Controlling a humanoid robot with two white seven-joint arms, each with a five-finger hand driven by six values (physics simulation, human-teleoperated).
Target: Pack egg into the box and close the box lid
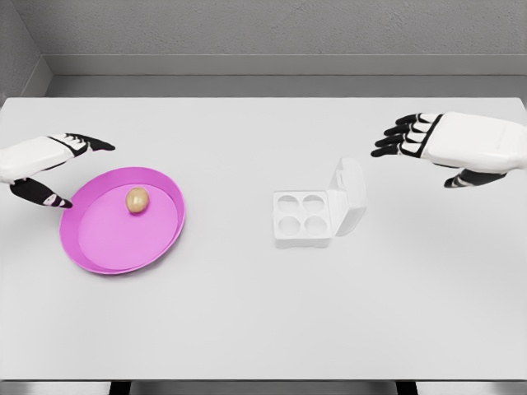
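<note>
Spanning the view, the white tabletop carries a pink plate at left and a box at centre, four cups bare, lid raised on its right. The right hand hovers beyond the box, fingers spread; the left hand hangs at the plate's rim, fingers open. The egg lies on the plate, long axis roughly upright in view.

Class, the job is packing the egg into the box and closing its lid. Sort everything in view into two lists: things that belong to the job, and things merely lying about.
Belongs to the job:
egg
box, four empty cups
box lid, open
left hand
right hand

Merely there:
pink plate, holding the egg
table
</note>
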